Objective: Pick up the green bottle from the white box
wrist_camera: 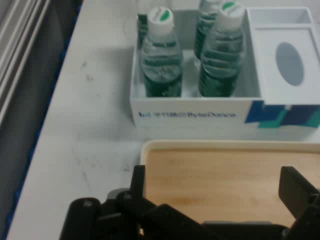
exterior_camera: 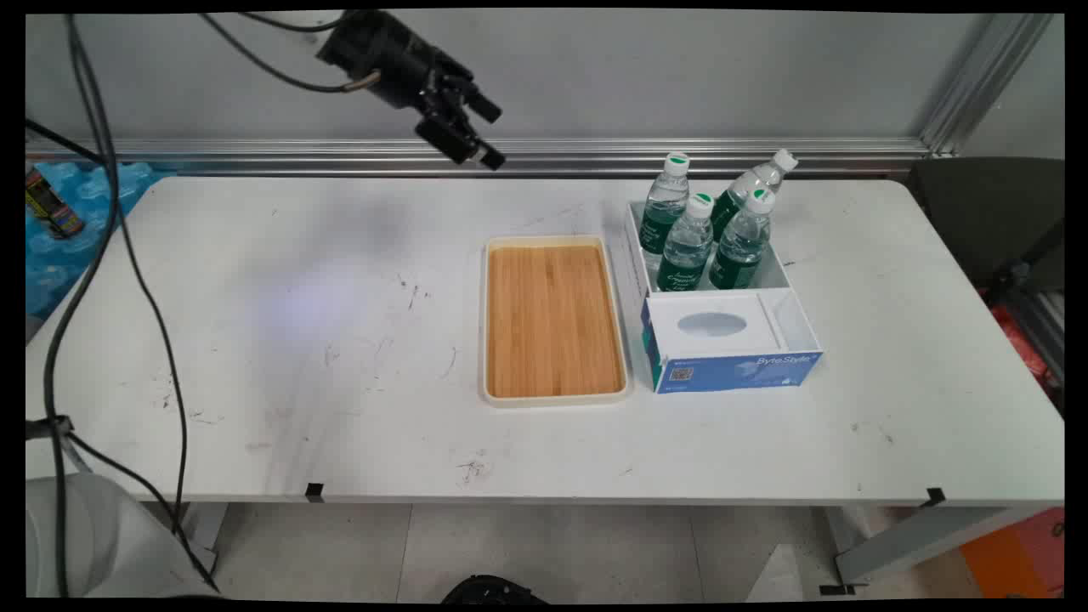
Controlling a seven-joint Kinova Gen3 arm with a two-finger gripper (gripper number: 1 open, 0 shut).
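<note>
Near edge of the white table point(exterior_camera: 255, 408) is bare apart from scuffs & two black tape tabs. Mid-table, just past centre, lies a tray point(exterior_camera: 555, 320) w/ cream rim & wooden floor, nothing in it. Touching or nearly touching the tray at its 3 o'clock sits a white/blue box point(exterior_camera: 722, 340) lettered ByteStyle: near part has a flat white lid w/ an oval opening, far compartment is open on top. In that far compartment stand four water bottles point(exterior_camera: 685, 245), green labels, white caps w/ green tops; three roughly upright, the one at the back, approx 1 o'clock of the group, leans out to the right. Farthest back & high above the table, at approx 11 o'clock from the tray, hangs the black tool point(exterior_camera: 476, 132), well apart from everything, holding nothing. In the hand view its two fingers point(wrist_camera: 292, 187) stand spread wide, w/ tray floor showing between them & the box w/ bottles beyond.
</note>
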